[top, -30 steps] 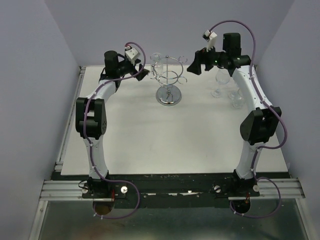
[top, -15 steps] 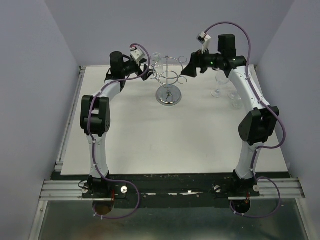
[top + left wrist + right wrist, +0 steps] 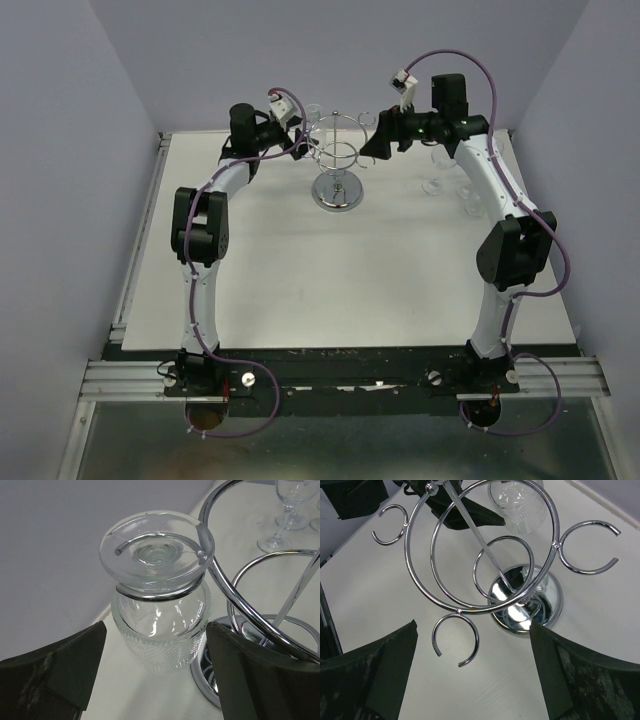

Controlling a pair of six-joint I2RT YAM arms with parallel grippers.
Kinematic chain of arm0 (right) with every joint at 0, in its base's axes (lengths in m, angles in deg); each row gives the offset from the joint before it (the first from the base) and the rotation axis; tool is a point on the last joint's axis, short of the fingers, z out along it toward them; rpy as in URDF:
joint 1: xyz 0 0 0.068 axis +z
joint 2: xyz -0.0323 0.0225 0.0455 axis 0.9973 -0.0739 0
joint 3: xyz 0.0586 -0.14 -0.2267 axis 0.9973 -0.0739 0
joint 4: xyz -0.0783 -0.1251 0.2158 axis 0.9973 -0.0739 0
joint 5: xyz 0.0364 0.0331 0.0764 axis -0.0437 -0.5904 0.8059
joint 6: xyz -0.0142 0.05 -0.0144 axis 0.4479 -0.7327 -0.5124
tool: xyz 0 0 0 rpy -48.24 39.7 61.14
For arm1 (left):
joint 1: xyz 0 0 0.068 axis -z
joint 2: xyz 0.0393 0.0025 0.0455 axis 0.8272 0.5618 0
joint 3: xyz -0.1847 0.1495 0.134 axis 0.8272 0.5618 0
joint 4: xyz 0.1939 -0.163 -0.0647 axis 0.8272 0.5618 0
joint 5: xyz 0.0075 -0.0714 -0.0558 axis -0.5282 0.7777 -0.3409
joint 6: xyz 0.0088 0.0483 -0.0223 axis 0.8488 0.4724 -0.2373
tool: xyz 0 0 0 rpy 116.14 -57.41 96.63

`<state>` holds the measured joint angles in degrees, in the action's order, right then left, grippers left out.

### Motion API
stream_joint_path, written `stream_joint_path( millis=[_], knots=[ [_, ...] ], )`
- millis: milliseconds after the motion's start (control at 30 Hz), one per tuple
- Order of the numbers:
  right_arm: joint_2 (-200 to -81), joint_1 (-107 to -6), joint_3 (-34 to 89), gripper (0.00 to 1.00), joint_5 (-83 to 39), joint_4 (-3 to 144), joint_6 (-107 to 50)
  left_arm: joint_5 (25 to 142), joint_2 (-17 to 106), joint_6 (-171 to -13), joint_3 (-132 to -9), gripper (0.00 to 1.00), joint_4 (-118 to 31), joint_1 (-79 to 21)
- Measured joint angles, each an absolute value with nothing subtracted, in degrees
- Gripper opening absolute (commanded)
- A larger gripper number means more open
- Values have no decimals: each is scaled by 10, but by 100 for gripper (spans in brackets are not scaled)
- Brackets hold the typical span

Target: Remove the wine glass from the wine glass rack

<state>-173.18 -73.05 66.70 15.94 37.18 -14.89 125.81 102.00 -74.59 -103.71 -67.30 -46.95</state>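
**A:** Why does the wine glass rack [image 3: 338,190] sit so far back on the table [image 3: 300,270]?

**B:** It stands upright near the far edge, roughly midway between the 2 arms, so either one can reach it. The round base sits flat on the table, and the looped hooks ring the top of the thin post.

**A:** And both arms crowd in on it?

**B:** Yes, 1 from each side. The right gripper [image 3: 474,645] hovers above and beside the rack with its jaws spread wide and nothing between them. Its camera looks down through the rings onto the base. I judge it is placed to steady the stand if needed, but it touches nothing.

**A:** The left one?

**B:** The left gripper [image 3: 156,647] is level with the wine glass [image 3: 160,625]. It is also fully spread and has hold of nothing. Its 2 fingers [image 3: 75,665] flank the bowl, 1 on each side, and are apart from it.

**A:** Where exactly does the glass hang?

**B:** Upside down from a hook on the rack's left side, toward the back. The foot rests on top of the wire loop and the bowl dangles beneath it. That explains why the fingers sit at bowl height and not at the foot.

**A:** So what does removal call for?

**B:** Probably a gentle close on the bowl. Then the stem slides sideways out of the loop's open end, not straight down.

**A:** Those other glasses [image 3: 287,510]?

**B:** They stand upright on the table to the right, well apart from the rack.
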Motion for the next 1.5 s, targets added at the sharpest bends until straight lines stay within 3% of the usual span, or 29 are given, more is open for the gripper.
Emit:
stream_joint_path(
  millis=[867,1367,1500],
  knots=[
    [-1734,-729,657,100,164,372,-153,1318,1040,-762,-1053,79,-695,-457],
    [-1743,-729,655,100,164,372,-153,1324,1041,-821,-1052,56,-705,-456],
    [-1747,-729,655,100,164,372,-153,1320,1038,-826,-1044,42,-710,-456]
  ],
)
